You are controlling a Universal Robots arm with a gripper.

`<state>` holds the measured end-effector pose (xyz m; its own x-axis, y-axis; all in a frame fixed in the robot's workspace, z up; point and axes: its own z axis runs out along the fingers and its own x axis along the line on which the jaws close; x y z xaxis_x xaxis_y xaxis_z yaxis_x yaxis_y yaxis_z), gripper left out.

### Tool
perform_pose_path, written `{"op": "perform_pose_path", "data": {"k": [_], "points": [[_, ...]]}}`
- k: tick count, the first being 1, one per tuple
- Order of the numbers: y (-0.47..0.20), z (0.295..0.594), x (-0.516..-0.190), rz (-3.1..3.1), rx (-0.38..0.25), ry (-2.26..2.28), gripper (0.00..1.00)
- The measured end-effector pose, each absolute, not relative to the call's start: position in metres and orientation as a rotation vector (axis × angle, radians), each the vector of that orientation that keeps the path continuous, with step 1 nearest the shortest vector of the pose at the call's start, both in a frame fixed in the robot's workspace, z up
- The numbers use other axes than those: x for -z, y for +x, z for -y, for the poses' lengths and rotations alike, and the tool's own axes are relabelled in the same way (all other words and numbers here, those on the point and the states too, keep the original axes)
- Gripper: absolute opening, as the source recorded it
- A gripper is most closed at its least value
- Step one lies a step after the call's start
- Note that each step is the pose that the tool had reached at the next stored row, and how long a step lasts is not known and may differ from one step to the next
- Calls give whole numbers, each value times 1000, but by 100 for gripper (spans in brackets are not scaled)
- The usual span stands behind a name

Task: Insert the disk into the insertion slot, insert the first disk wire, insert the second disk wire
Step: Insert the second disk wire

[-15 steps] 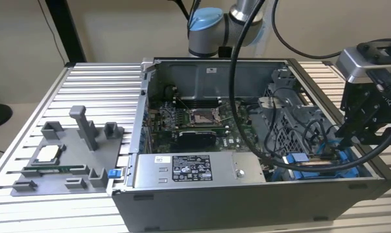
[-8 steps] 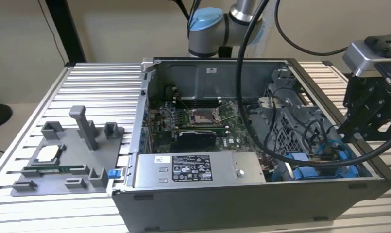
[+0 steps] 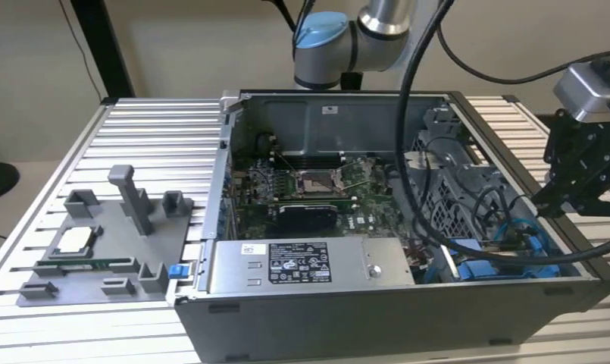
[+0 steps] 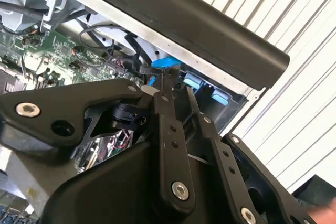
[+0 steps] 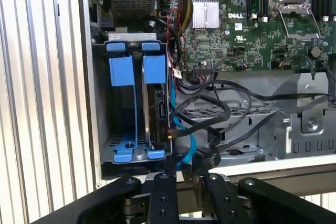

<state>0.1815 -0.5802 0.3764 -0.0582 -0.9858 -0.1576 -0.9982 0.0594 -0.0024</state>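
Disk [image 5: 159, 111] is sitting in the case's corner slot [image 5: 131, 36] while the claw [image 5: 184, 164] is open near a blue wire [image 5: 191, 147], probably needing careful lining up with it.

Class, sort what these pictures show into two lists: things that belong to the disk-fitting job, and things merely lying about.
Belong to the job:
gripper
disk in its blue carrier
insertion slot
blue wire beside the disk

Just lying about:
grey fixture tray outside the case
power-supply box
motherboard
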Motion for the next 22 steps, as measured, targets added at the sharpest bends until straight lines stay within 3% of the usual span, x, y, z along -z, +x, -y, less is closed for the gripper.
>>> {"op": "perform_pose_path", "data": {"k": [22], "points": [[194,583,-372,-2053,-211,-2182,100]]}}
